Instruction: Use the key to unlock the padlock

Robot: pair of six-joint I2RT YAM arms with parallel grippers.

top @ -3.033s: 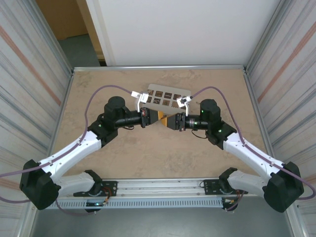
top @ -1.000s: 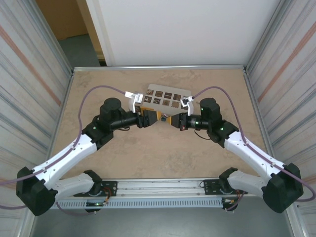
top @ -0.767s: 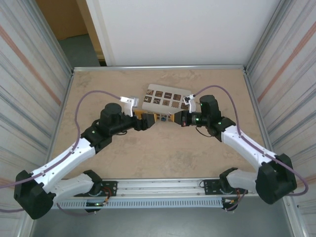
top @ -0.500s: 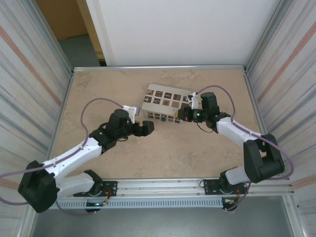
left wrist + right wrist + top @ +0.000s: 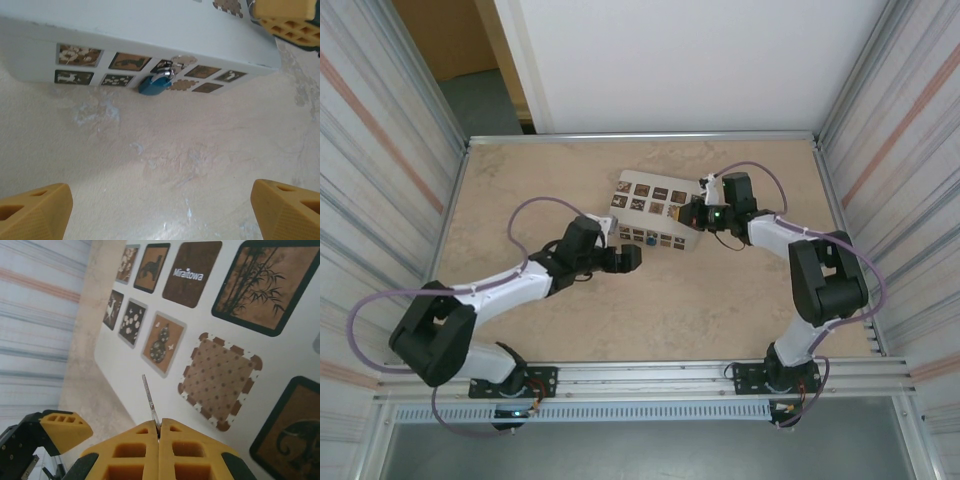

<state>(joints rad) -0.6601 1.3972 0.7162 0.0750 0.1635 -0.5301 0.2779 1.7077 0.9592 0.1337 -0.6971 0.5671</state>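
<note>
White "Miraitowa" on brown box panel (image 5: pixel 191 272); right fingers (image 5: pixel 130 450) tight on key (image 5: pixel 149 402), left fingers (image 5: pixel 35 212) wide.

Bare table (image 5: pixel 165 165) lies open between the left gripper (image 5: pixel 160 210) and the padlock (image 5: pixel 155 84) against the box (image 5: pixel 150 35).

Bright, even overhead light; soft shadows, mild wrist-view blur.
</note>
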